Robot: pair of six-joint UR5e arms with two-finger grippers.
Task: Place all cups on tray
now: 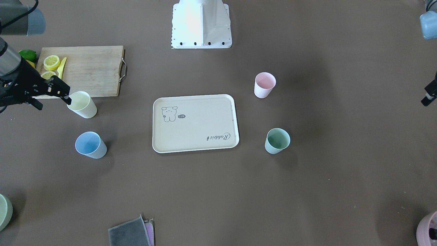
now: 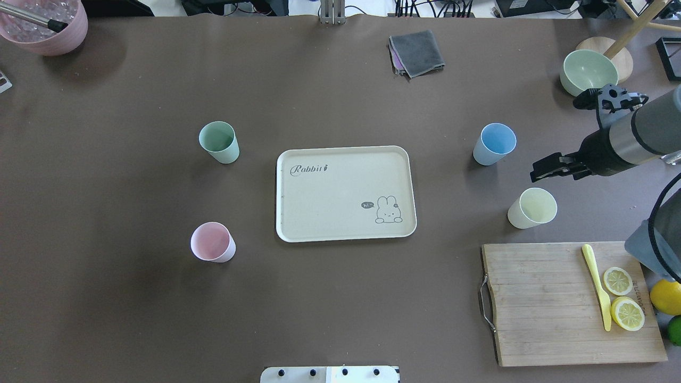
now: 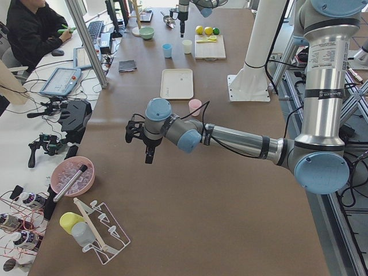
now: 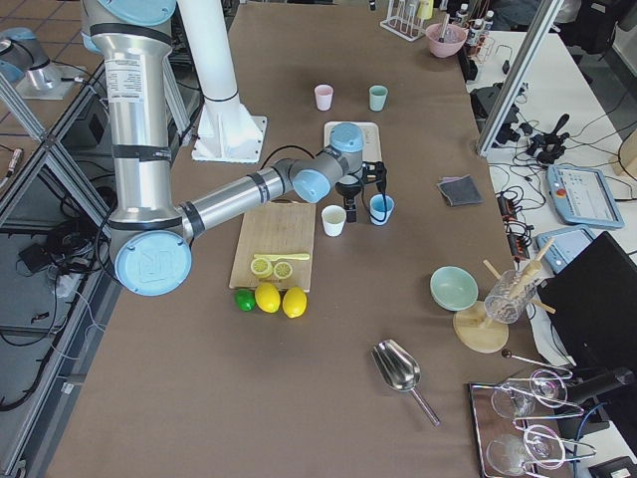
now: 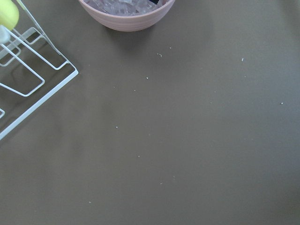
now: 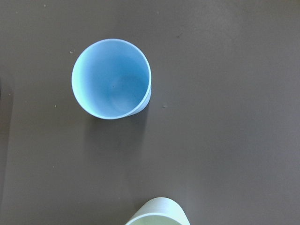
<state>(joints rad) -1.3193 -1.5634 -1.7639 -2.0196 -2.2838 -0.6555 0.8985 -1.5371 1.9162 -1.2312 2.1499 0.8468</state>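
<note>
The cream tray (image 2: 340,181) with the rabbit drawing lies mid-table with nothing on it; it also shows in the front view (image 1: 198,131). Four cups stand on the table around it: mint green (image 2: 219,141), pink (image 2: 213,242), light blue (image 2: 495,142) and pale yellow (image 2: 532,207). My right gripper (image 2: 545,167) is open and empty, hovering between the blue and yellow cups, close to the yellow cup's (image 1: 82,104) rim. The right wrist view looks down into the blue cup (image 6: 111,78). My left gripper (image 1: 428,97) is only partly seen at the table's far end; it is empty, but I cannot tell whether it is open.
A wooden cutting board (image 2: 537,303) with lemon slices and a yellow knife lies near the yellow cup. A pale-green bowl (image 2: 588,72), a grey cloth (image 2: 417,50) and a mauve pot (image 2: 45,24) sit along the far edge. A wire rack (image 5: 28,79) shows under the left wrist.
</note>
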